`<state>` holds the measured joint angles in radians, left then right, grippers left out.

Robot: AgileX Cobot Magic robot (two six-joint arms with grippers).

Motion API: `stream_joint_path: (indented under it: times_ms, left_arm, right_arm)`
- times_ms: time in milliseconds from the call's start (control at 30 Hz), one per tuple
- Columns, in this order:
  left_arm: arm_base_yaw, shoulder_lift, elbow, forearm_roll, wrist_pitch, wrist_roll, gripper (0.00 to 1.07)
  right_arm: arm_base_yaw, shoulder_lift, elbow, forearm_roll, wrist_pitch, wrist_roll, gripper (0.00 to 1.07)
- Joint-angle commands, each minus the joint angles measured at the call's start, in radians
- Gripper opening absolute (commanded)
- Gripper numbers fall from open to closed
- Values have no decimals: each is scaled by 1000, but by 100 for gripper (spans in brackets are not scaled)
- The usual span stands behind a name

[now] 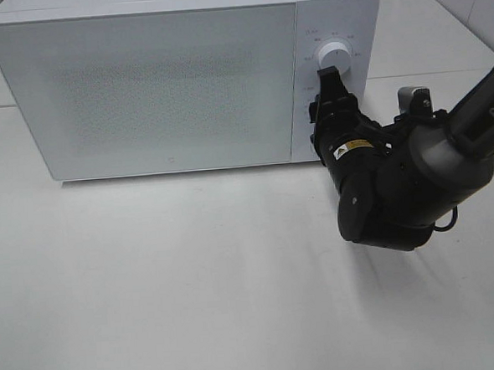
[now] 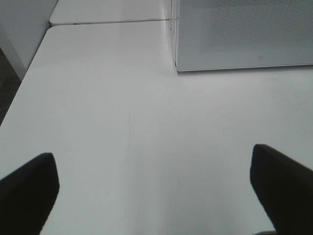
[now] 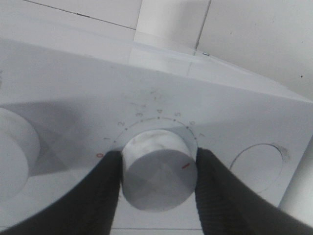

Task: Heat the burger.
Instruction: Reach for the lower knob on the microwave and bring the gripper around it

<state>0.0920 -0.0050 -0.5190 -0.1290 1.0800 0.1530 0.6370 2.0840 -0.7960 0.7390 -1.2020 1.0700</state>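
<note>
Microwave [image 1: 166, 89] on counter [image 1: 196, 305], door [image 1: 141, 91] shut. Its dotted window hides the inside, so where the burger sits cannot be told. Right fingers [image 3: 93, 196] clamp the numbered dial [image 3: 156, 171] from both sides. Left fingers [image 2: 29, 188] spread wide above counter, holding nothing.

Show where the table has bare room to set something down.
Bare: the table in front of the microwave, out to its left edge, also under the open left gripper. Crowded: the control panel side, where the right gripper clamps the dial and its arm overhangs.
</note>
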Motion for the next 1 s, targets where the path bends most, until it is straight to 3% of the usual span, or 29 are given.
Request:
stream_joint_path:
  times_ms: [33, 500, 633, 700, 733, 767, 833, 867, 1000]
  left_arm:
    - [2, -22, 3, -5, -10, -5, 100]
    - [2, -22, 3, -5, -10, -5, 100]
    - [2, -22, 3, -5, -10, -5, 100]
    - [2, -22, 3, -5, -10, -5, 100]
    - [2, -22, 3, -5, -10, -5, 100]
    - [2, -22, 3, -5, -10, -5, 100]
    - [2, -22, 3, -5, -10, -5, 100]
    - [2, -22, 3, -5, -10, -5, 100]
    - [2, -22, 3, -5, -10, -5, 100]
  right_arm:
    - [18, -15, -57, -340, -197, 46, 10]
    - [18, -15, -57, -330, -197, 85, 11]
    - [18, -15, -57, -314, -197, 82, 15]
    - [18, -15, -57, -279, -197, 77, 30]
    - [18, -15, -57, -279, -197, 77, 30]
    - [18, -15, -56, -235, -195, 77, 43]
    - [18, -15, -55, -219, -195, 77, 49]
    - [18, -21, -52, -197, -194, 72, 60]
    - [18, -45, -19, -145, -194, 30, 72]
